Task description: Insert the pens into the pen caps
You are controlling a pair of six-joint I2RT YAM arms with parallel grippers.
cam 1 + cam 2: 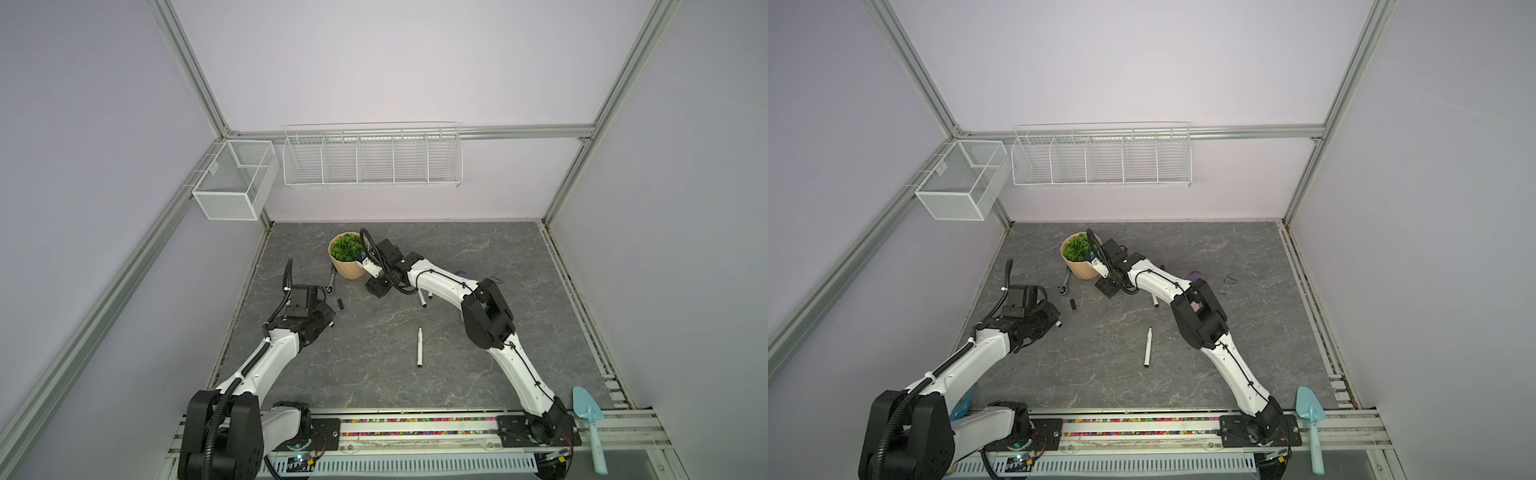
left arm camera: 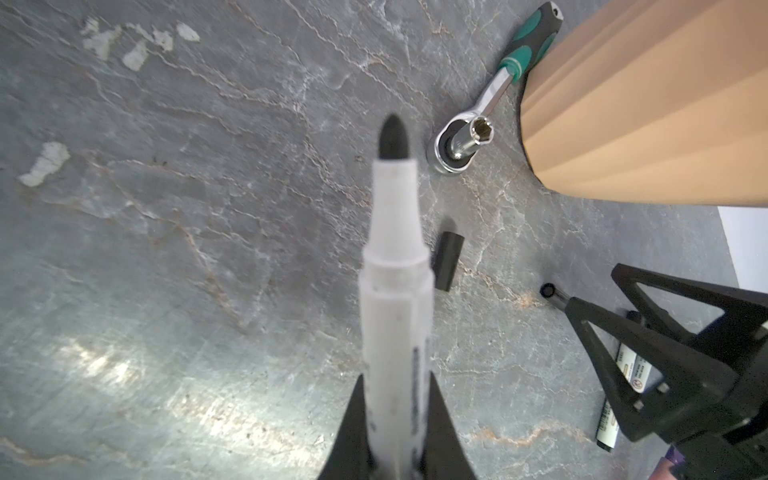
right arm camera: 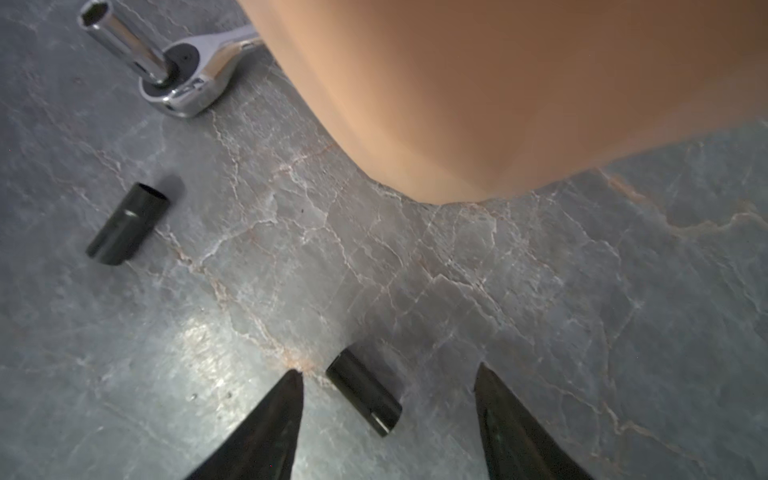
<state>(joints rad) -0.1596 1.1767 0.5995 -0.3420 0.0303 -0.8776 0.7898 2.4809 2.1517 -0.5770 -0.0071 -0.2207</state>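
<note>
My left gripper (image 2: 397,376) is shut on a white pen (image 2: 395,291) whose dark tip points out over the table. One black pen cap (image 2: 448,259) lies just beyond that tip, also seen in a top view (image 1: 341,304). My right gripper (image 3: 388,370) stands open low over the table, with a second pen cap (image 3: 365,392) lying loose between its fingers. Another pen (image 1: 420,347) lies alone mid-table. Two more pens (image 2: 623,361) lie behind the right gripper, partly hidden by it.
A tan plant pot (image 1: 347,257) stands just behind the right gripper, with a ratchet wrench (image 3: 178,83) beside it. A purple scoop (image 1: 1195,275) lies behind the right arm. A blue trowel (image 1: 590,428) rests at the front right. Wire baskets (image 1: 372,156) hang on the back wall.
</note>
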